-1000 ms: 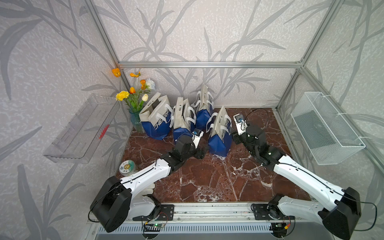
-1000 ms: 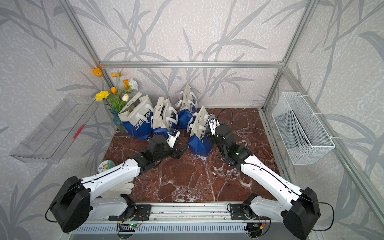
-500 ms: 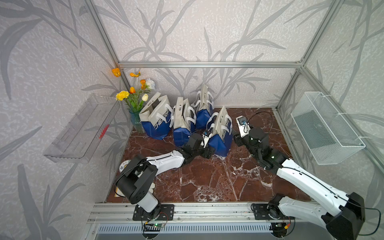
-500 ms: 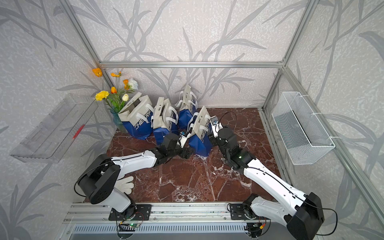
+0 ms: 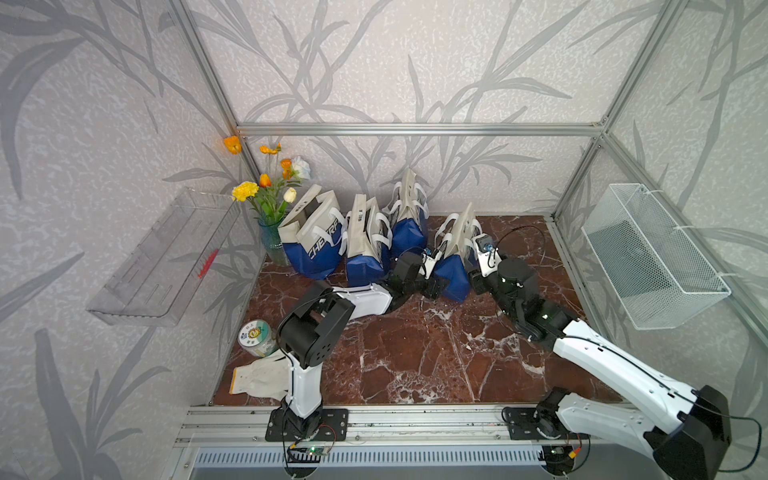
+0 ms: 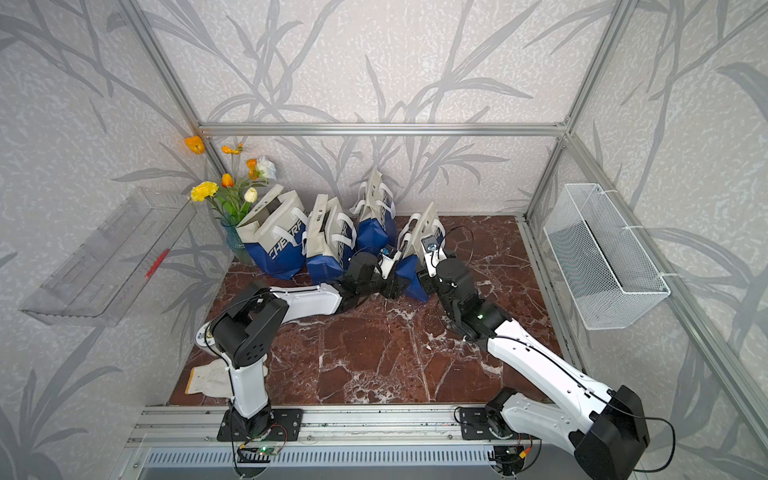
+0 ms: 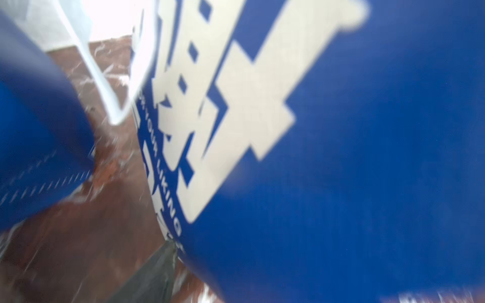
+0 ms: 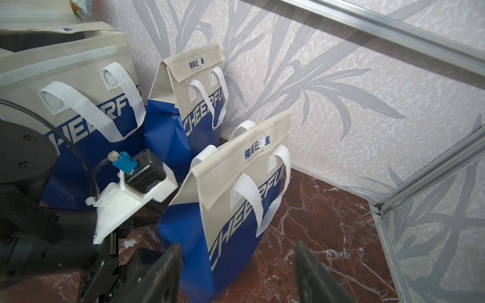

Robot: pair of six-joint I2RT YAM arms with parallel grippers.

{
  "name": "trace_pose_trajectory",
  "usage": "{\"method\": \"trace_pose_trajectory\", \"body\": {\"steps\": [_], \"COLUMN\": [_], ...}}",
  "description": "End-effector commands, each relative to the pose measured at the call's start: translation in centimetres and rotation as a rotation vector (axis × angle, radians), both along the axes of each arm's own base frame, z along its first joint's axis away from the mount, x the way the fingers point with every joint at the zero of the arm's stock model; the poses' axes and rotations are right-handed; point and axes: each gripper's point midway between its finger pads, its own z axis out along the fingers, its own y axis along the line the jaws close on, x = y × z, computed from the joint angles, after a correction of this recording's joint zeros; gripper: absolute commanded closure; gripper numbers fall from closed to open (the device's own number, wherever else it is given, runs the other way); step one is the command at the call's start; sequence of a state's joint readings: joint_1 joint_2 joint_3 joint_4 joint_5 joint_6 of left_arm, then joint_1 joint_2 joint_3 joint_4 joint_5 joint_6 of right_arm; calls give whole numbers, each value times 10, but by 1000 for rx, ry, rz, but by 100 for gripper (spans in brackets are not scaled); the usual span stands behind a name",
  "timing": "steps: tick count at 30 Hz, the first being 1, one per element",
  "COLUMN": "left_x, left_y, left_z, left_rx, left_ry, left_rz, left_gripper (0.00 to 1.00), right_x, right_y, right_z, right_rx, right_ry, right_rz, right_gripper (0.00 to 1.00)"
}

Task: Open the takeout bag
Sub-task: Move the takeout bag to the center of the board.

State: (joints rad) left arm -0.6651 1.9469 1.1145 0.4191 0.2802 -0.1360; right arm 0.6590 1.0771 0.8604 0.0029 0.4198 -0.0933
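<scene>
the bag (image 8: 236,189) stands upright, flap folded shut, right of the other bags (image 5: 316,241) and nearer. it lies just beyond the right gripper (image 8: 237,244), whose jaws are apart, with the flap side facing it. the left gripper (image 5: 435,286) sits low at the bag's left base; i cannot tell how its jaws stand. the right looks better placed for the flap.

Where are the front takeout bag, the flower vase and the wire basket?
front takeout bag (image 8: 236,162), right wrist view, on its beige flap.
flower vase (image 5: 272,245), in a top view, on its glass body.
wire basket (image 5: 665,266), in a top view, on its mesh.
</scene>
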Motion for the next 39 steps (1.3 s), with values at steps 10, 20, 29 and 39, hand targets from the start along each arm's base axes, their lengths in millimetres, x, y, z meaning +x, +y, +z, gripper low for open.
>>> {"method": "trace_pose_trajectory", "body": {"steps": [10, 20, 29, 39], "left_x": [12, -44, -32, 33], "left_y": [17, 64, 93, 104], "left_z": [5, -5, 66, 142], "left_rx": [3, 108, 4, -85], "left_ry": [-31, -37, -227, -429], "left_rz": [113, 90, 275, 576], "left_gripper": [22, 22, 23, 23], "right_x": [0, 0, -2, -18], "right_y": [-9, -3, -3, -19], "right_z": [11, 9, 13, 41], "right_rx": [29, 53, 83, 164], "right_ry": [-40, -24, -44, -190], "right_rz": [-29, -7, -3, -14], "right_gripper": [33, 33, 33, 33]}}
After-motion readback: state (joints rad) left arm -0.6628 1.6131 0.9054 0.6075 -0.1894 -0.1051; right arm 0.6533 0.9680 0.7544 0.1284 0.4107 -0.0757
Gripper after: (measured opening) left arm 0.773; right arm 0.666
